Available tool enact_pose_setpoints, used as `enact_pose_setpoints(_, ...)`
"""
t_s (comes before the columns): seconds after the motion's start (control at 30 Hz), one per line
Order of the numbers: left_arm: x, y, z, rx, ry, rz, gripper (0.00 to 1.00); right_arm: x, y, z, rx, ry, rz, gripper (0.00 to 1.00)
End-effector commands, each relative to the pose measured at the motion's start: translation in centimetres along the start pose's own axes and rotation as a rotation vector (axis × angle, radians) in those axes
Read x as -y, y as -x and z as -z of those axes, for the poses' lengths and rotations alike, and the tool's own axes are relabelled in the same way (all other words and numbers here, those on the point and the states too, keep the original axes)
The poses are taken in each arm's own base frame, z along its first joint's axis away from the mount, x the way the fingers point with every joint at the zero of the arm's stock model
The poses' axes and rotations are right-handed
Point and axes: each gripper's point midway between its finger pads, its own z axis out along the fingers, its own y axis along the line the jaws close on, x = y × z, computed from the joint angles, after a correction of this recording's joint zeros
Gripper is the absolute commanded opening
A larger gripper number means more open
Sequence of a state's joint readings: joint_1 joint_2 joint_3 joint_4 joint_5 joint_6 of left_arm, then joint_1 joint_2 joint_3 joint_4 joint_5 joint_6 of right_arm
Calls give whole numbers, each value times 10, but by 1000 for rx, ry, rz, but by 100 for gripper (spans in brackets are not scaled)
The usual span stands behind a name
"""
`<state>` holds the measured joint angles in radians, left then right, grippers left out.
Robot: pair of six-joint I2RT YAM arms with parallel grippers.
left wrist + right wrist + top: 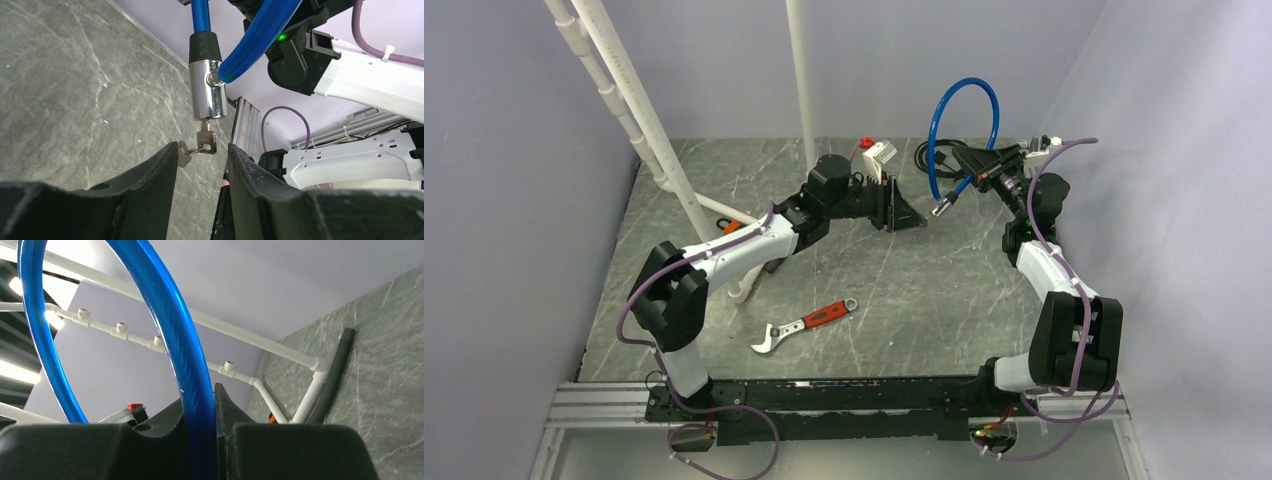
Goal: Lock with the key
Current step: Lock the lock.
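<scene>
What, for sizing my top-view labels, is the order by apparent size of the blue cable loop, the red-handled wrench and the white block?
1. blue cable loop, though it is held up nearer the camera, so its lead over the wrench is unsure.
2. red-handled wrench, about as long.
3. white block, clearly smallest.

I read no legible text, label, brand or number in any view. Surfaces of the lock cylinder [207, 95] and key [206, 137] are too small for me to resolve markings.

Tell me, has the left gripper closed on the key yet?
No, the key hangs from the lock cylinder between the spread fingers of the left gripper, with a clear gap beside it.
</scene>
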<state>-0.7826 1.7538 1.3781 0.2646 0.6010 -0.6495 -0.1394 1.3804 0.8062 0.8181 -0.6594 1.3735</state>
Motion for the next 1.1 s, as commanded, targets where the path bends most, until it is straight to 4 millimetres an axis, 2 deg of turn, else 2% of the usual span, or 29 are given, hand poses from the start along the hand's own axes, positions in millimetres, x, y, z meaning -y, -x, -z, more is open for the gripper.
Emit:
enact_pose_setpoints(0.0, 21, 16, 1, 26, -63, -5, 46, -38, 6, 2, 32, 111, 71, 0)
enact_pose_setpoints(0.27, 18, 14, -1, 8, -62, 66, 34, -40, 8, 1, 36, 118, 72, 0)
enact_pose_setpoints(0.43, 8, 14, -2, 9, -14, 78, 45, -40, 7, 2, 37, 114, 69, 0)
enact_pose_setpoints(0.57, 3, 17, -4, 8, 19, 49, 45, -38, 6, 3, 36, 108, 68, 0)
enact_pose_setpoints(0.8, 14, 17, -9, -10, -11, -16, 46, -35, 5, 3, 37, 102, 68, 0)
enact_pose_setpoints(0.97, 14, 9, -10, -36, -24, 22, 34, -36, 5, 3, 37, 106, 70, 0)
enact_pose_setpoints(1.07, 16, 3, -11, -59, -43, 52, 32, -36, 5, 2, 39, 107, 68, 0)
